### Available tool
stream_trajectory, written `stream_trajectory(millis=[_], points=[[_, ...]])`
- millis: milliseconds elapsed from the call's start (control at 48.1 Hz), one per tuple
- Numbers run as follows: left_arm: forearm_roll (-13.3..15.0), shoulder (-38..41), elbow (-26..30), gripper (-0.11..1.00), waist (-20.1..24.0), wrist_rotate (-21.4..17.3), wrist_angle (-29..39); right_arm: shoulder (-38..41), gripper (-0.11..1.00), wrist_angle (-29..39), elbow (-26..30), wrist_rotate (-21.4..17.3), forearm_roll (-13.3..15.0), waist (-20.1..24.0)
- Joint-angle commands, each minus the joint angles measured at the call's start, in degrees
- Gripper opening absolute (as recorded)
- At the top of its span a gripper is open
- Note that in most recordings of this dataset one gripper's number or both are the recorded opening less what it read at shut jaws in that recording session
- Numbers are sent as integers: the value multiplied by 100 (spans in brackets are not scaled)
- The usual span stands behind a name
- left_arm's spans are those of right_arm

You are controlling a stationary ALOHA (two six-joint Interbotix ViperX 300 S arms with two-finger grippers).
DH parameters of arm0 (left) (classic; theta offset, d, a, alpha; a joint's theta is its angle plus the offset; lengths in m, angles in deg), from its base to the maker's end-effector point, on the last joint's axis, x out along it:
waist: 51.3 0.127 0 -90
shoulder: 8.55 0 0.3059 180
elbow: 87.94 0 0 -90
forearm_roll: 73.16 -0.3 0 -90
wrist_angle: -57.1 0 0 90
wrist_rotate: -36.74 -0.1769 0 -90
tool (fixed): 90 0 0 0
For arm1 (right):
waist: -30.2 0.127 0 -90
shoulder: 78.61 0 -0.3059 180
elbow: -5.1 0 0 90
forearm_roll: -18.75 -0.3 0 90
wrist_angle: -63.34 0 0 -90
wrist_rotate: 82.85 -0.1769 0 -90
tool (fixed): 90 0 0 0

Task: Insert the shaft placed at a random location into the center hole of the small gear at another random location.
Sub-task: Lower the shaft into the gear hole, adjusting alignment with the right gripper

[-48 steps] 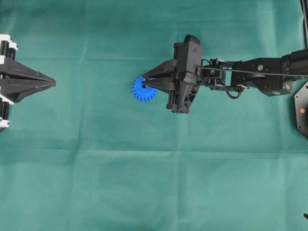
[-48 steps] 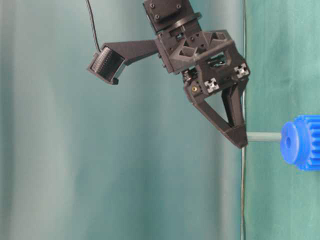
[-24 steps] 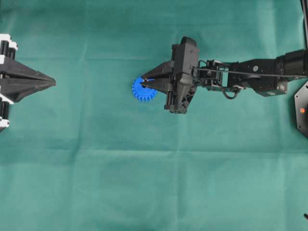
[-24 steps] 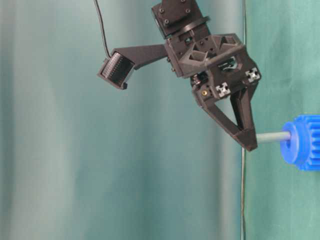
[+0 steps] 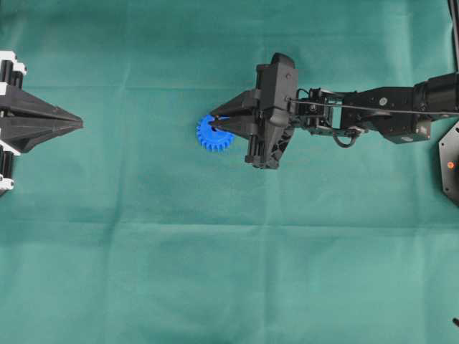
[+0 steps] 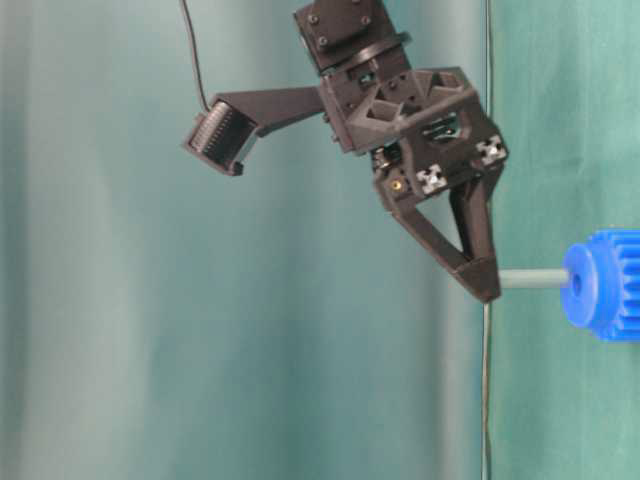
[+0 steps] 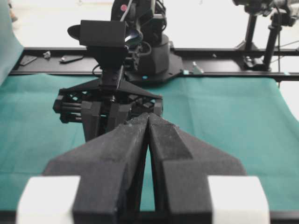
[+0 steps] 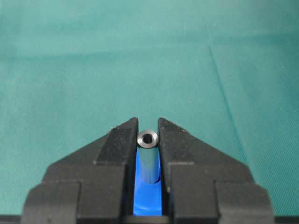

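While clamped on the pin (image 8: pixel 148 156), right gripper (image 5: pixel 215 123) over blue gear (image 5: pixel 213 135), pin seemingly entering hub; left gripper (image 7: pixel 148 122) closed, at cloth's (image 5: pixel 229 272) left edge.

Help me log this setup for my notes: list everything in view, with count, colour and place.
Small gear: one, bright blue, left of middle on the cloth.
Shaft: one, silver-grey, pinched in the right end effector, its far end at the gear's hub.
Cloth: one, green, covering the table.
Camera stands: black, behind the table's far edge.
Right end effector: one, black, over the gear, shut on the shaft.
Left end effector: one, black with white parts, left edge, shut, empty.
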Motion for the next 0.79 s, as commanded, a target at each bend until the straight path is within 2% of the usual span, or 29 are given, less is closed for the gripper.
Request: stream_trajectory(millis=[0, 770], points=[[-9, 35, 149, 0, -9, 0, -53, -229, 13, -62, 149, 105, 9, 9], [-9, 44, 141, 0, -9, 0, -62, 272, 13, -255, 246, 105, -26, -26]])
